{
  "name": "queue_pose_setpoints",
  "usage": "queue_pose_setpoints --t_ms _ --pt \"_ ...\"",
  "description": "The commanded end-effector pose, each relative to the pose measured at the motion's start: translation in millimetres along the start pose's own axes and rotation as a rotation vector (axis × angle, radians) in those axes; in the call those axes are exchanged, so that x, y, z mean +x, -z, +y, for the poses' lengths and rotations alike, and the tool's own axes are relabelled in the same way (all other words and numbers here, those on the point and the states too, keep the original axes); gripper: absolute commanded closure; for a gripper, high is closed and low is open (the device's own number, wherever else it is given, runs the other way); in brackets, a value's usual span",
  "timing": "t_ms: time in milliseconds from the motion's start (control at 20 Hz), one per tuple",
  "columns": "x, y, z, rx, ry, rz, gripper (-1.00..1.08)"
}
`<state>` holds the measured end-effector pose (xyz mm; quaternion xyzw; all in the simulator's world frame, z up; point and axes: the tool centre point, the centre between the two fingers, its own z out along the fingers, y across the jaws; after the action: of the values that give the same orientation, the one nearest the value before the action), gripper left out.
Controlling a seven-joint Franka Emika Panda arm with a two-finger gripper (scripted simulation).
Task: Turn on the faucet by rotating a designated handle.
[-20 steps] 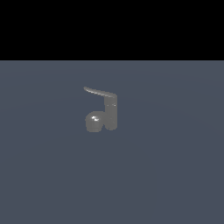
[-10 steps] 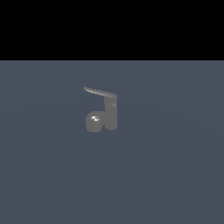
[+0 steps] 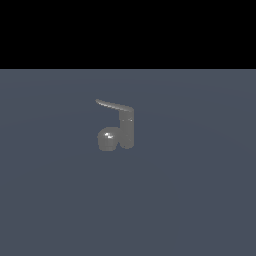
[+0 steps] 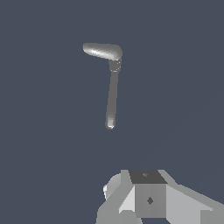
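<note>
Faucet (image 3: 121, 131): I see it standing alone on the flat slate-grey floor (image 3: 200, 200), a little toward the exterior view's left of centre, upright on its short cylindrical post.

Base bulge (image 3: 106, 139): a rounded glossy knob sits against the foot of the post on the exterior view's left, touching it (one small bright highlight on its top).

Handle (image 3: 114, 105): the thin curved lever leaves the top of the post and reaches toward the exterior view's left, hanging over the bulge without touching it. In the wrist view I read it as the short, broad piece at the top, reaching left.

Containers: I can report none here; nothing holds anything.

Gripper (image 4: 151, 199): only a blocky grey and white part of the hand shows at the edge of the wrist view, well apart from the faucet. Its fingertips are out of frame, so I cannot tell whether the jaws are spread or closed.

Change from half a second ago: faucet and handle sit just as they did in the exterior view; I see no shift.
</note>
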<state>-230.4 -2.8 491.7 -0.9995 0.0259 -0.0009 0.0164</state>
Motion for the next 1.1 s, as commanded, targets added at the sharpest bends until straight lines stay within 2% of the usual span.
queue_pose_setpoints --t_ms 0,650,1050 --pt "8 -3 -2 0.013 -0.028 -0.003 1.08" --pt "82 -34 -20 0.106 -0.304 -0.049 1.08" --pt "133 -68 -34 0.136 -0.52 -0.089 1.08"
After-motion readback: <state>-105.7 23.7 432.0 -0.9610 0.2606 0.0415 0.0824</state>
